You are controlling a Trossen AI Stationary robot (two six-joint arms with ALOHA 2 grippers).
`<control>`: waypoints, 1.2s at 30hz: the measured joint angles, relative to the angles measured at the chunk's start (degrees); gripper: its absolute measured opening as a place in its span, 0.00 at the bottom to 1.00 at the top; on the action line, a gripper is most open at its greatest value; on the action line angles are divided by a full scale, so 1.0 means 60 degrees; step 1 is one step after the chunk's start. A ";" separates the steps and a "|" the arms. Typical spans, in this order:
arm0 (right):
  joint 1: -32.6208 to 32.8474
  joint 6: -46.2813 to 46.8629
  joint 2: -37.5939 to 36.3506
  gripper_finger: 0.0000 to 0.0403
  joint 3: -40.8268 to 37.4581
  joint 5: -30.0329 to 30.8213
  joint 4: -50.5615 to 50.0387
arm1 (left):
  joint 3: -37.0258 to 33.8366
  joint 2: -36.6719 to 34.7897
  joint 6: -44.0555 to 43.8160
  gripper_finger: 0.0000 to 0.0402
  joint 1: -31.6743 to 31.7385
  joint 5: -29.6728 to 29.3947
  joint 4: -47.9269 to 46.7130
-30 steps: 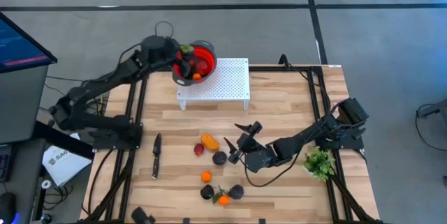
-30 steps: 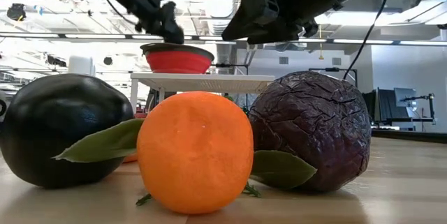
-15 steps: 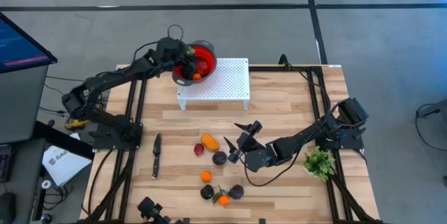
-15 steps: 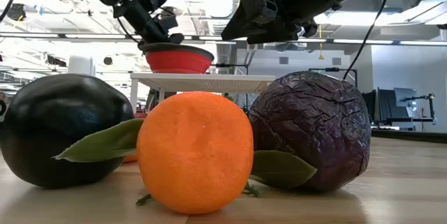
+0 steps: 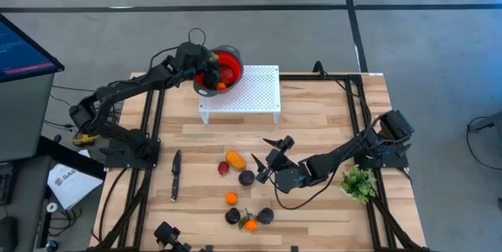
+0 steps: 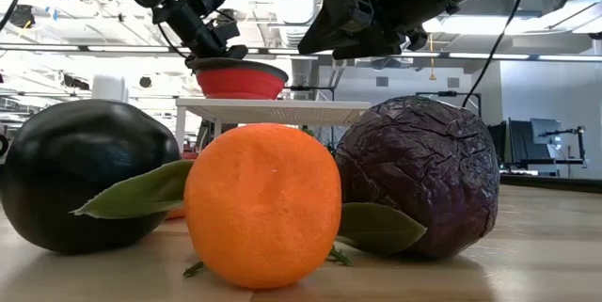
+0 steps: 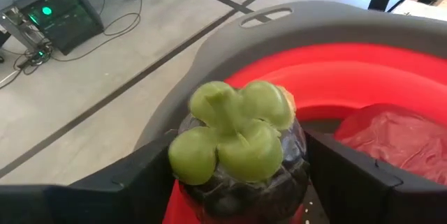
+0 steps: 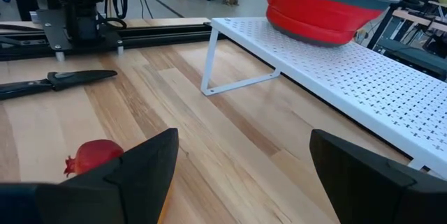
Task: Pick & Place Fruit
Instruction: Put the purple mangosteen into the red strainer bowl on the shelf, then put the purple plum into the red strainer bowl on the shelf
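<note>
Where the high view looks down, the left claw [image 5: 209,61] sits over the red bowl [image 5: 227,57] on the white perforated stand [image 5: 251,91], while the right claw [image 5: 261,162] hangs wide above the wooden surface [image 5: 314,118] beside a dark fruit [image 5: 246,178], with the oblong orange piece [image 5: 234,159], a small red fruit [image 5: 223,169] and an orange ball [image 5: 231,199] nearby.

In the low view, an orange [image 6: 262,204] stands between a black fruit [image 6: 75,184] and a wrinkled purple fruit [image 6: 419,175].

The left wrist view shows that claw opening around a dark mangosteen [image 7: 241,154] with a green cap, over the bowl's rim.

The right wrist view shows spread fingers [image 8: 147,168], a knife [image 8: 56,81] and the red fruit on the surface.
</note>
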 joint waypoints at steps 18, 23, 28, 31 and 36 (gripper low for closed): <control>-0.0025 -0.0004 -0.0006 0.79 0.0000 0.0000 -0.0004 | -0.0022 -0.0826 0.0097 0.78 -0.0044 0.0341 0.0219; -0.0025 -0.0004 -0.0007 0.79 0.0000 -0.0005 0.0000 | -0.0022 -0.1752 0.0099 0.78 -0.0044 0.0905 0.0260; -0.0085 -0.0007 -0.0007 0.79 0.0000 -0.1146 0.0000 | -0.0022 -0.2805 0.0070 0.76 -0.0269 0.2525 0.0027; -0.0210 -0.0025 -0.0007 0.79 0.0000 -0.3053 0.0007 | -0.0232 -0.3521 0.0046 0.74 -0.0748 0.3879 -0.0023; -0.0644 0.0252 -0.0001 0.79 0.0000 -0.6866 -0.0002 | -0.1311 -0.4647 -0.0011 0.72 -0.2322 0.5436 -0.0036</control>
